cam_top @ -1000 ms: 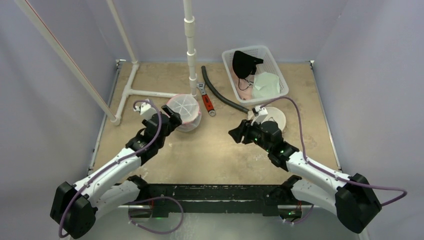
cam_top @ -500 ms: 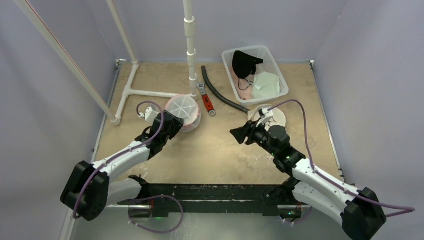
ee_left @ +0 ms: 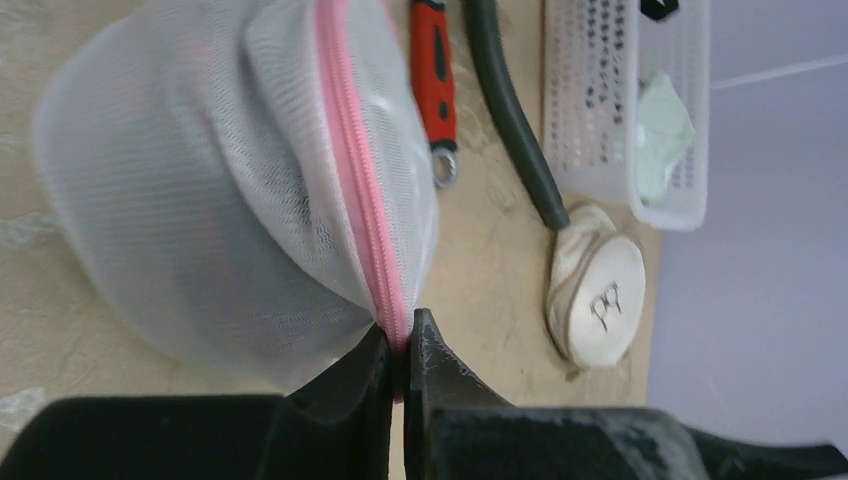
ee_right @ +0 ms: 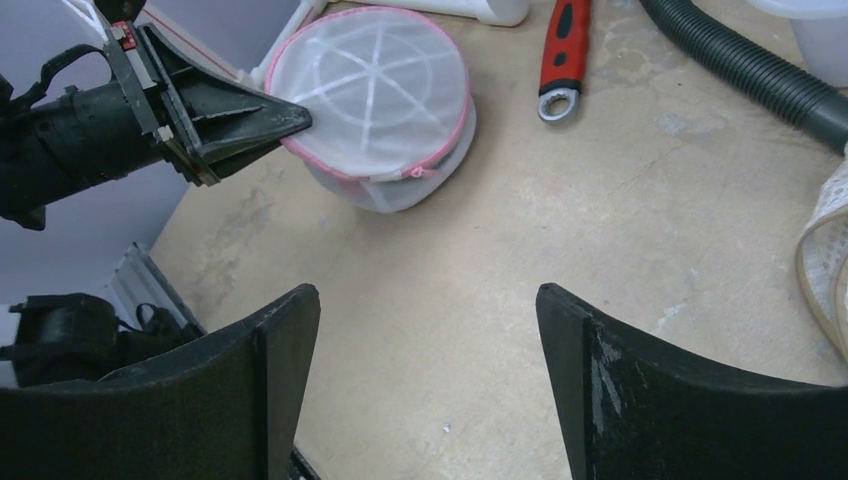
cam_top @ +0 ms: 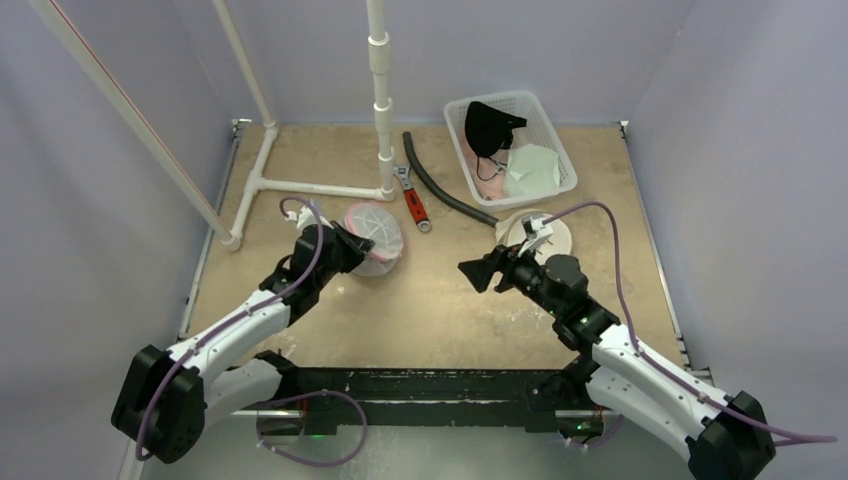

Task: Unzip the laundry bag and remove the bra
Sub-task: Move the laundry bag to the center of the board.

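Note:
The laundry bag is a round white mesh pouch with a pink zipper around its rim. It lies left of centre on the table, tilted toward my left arm. My left gripper is shut on the bag's pink zipper seam at its left edge. A small pink zipper pull hangs at the bag's near side, away from those fingers. My right gripper stands wide open over bare table, well to the right of the bag, holding nothing. The bra is hidden.
A red-handled wrench and a black hose lie behind the bag. A white basket with dark and pale green cloth stands at the back right. A round white pouch lies beside my right arm. White pipes stand at the back left.
My left gripper has closed on the bag's zipper seam, and the bag has tipped and shifted slightly. My right gripper has opened wider, its arm raised a bit higher.

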Available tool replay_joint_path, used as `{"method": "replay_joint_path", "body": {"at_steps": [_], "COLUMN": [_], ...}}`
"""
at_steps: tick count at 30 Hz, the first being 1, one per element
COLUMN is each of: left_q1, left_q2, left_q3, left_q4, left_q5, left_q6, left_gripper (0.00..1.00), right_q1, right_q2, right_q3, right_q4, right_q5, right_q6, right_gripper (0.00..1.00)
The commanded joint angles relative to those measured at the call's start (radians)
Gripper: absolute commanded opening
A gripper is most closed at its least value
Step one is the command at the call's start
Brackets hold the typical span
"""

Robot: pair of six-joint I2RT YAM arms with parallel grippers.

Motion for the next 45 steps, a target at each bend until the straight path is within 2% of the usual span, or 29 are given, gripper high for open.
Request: {"method": "replay_joint_path", "body": {"at_steps": [1, 4, 9, 14, 16, 20, 27, 33, 34, 37, 38, 40, 45], "left_q1": [0.005, 0.005, 0.003, 0.004, 0.003, 0.004, 0.002, 0.001, 0.003, 0.003, 0.003, 0.002, 0.001], "left_q2": [-0.057, -0.063, -0.077, -0.084, -0.08, -0.054, 0.036, -0.115, -0.142, -0.19, -0.199, -0.225, -0.401], "left_q3": [0.058, 0.094, 0.111, 0.084, 0.056, -0.014, -0.052, -0.135, -0.136, -0.135, -0.131, -0.129, -0.195], "left_q4": [0.005, 0.0, 0.035, 0.127, 0.213, 0.449, 0.405, 0.259, 0.22, 0.15, 0.121, 0.054, -0.062], "left_q5": [0.277, 0.423, 0.624, 0.801, 0.883, 0.954, 0.85, 0.642, 0.611, 0.571, 0.56, 0.524, 0.451], "left_q6": [0.156, 0.238, 0.348, 0.388, 0.411, 0.323, 0.3, 0.28, 0.282, 0.276, 0.271, 0.241, 0.082], "left_gripper": [0.0, 0.0, 0.0, 0.0, 0.0, 0.0, 0.0, 0.0, 0.05, 0.37, 0.44, 0.52, 0.6], "right_q1": [0.005, 0.005, 0.006, 0.003, 0.004, 0.004, 0.003, 0.002, 0.003, 0.003, 0.002, 0.002, 0.002], "right_q2": [-0.044, -0.092, -0.157, -0.162, -0.123, -0.091, 0.027, 0.149, 0.168, 0.243, 0.272, 0.323, 0.355], "right_q3": [0.032, 0.077, 0.158, 0.203, 0.195, 0.125, -0.014, -0.112, -0.117, -0.118, -0.112, -0.096, -0.081], "right_q4": [0.015, -0.049, -0.165, -0.253, -0.234, -0.143, 0.004, 0.207, 0.23, 0.305, 0.327, 0.358, 0.388], "right_q5": [-0.063, -0.119, -0.116, -0.103, -0.178, -0.263, -0.261, -0.297, -0.297, -0.294, -0.295, -0.297, -0.266], "right_q6": [0.047, 0.043, 0.023, 0.047, 0.07, 0.107, 0.15, 0.239, 0.247, 0.259, 0.261, 0.268, 0.283], "right_gripper": [0.83, 0.84, 0.84, 0.81, 0.79, 0.78, 0.76, 0.73, 0.73, 0.73, 0.72, 0.72, 0.72]}}
